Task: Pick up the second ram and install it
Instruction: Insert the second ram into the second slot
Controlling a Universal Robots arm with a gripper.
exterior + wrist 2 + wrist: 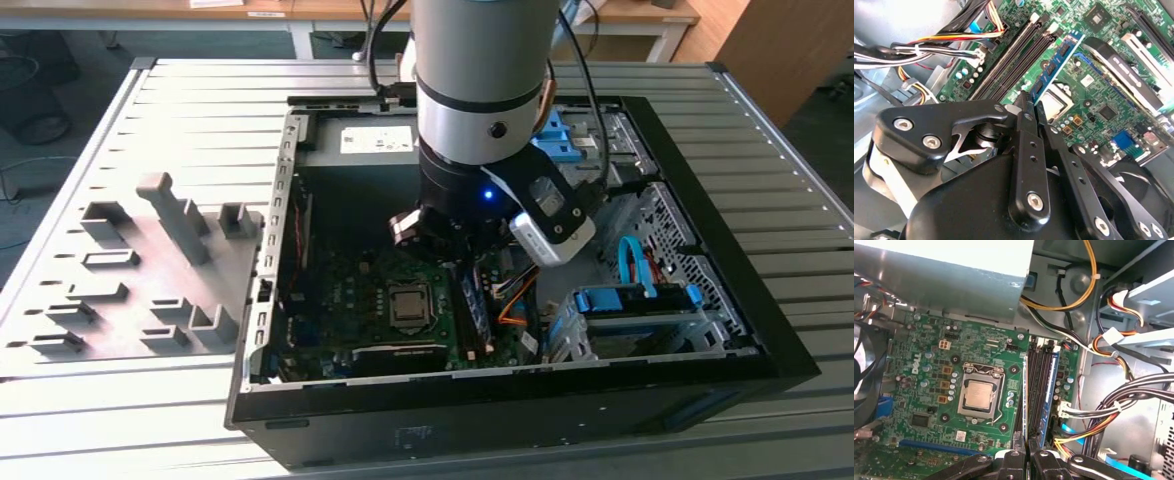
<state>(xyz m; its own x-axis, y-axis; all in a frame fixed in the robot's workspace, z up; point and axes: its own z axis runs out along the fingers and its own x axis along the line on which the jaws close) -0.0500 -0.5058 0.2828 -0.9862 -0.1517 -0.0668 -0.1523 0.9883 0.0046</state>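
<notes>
The jaws of the gripper [1030, 102] stand narrow, almost shut, and pinch one end of the ram [1059, 62]. The ram stands on edge, its blue face and black chips showing in the second wrist view. In the first wrist view it is a thin line seen edge-on. It runs along the slot nearest the CPU [979, 394], parallel to the black slots [1014, 55] beside it. Whether it is pressed fully home cannot be told.

In the exterior view the arm [481, 80] reaches straight down into the open case [267, 300], which lies on the slatted table [134, 420]. There the ram sits at 3 o'clock from the CPU. A bundle of orange, yellow and black cables [954, 42] crowds the far side of the slots, at 3 o'clock from the ram, close to the gripper but apart from it. A drive cage [627, 320] with blue parts stands at 4 o'clock from the gripper. Grey holder blocks [160, 215] stand on the table at 9 o'clock from the case. A fan [864, 365] sits at the board's edge, on the far side of the CPU from the ram.
</notes>
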